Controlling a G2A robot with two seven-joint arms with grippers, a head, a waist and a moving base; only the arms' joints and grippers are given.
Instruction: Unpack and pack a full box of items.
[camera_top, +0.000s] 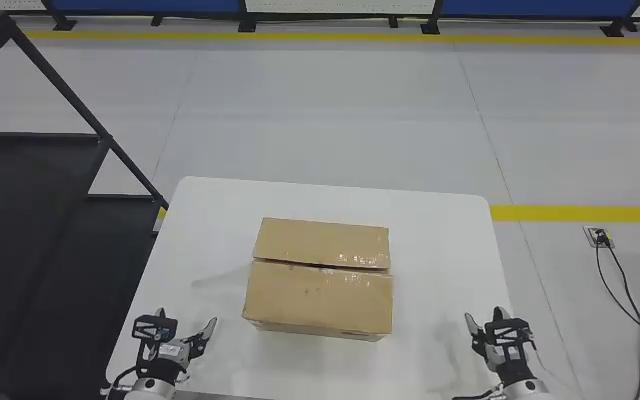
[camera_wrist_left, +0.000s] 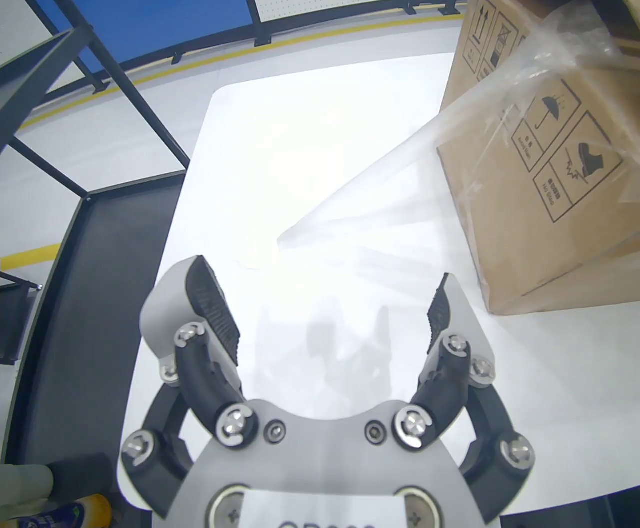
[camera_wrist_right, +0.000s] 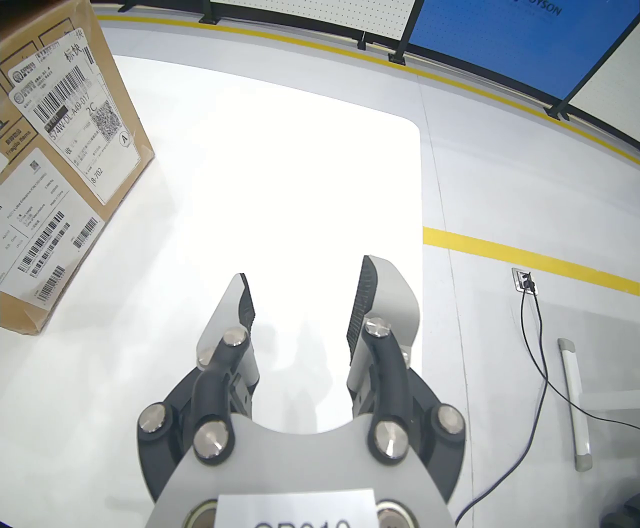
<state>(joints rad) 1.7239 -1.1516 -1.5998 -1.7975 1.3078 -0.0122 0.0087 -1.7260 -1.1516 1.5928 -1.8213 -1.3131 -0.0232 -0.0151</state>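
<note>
1 cardboard box (camera_top: 320, 283), flaps closed, at centre of white counter (camera_top: 440, 250); clear film (camera_wrist_left: 380, 180) trailing off its side toward frame left, down onto counter. Left claw (camera_top: 176, 328) at lower left of top view, fingers spread apart, holding nothing, clear of box. Right claw (camera_top: 497, 328) at lower right, fingers also apart, holding nothing, well apart from box.

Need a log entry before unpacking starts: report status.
Left gripper open, right gripper open, both clear. Cardboard box shut, untouched. Clear film trails off its side toward left gripper.
</note>
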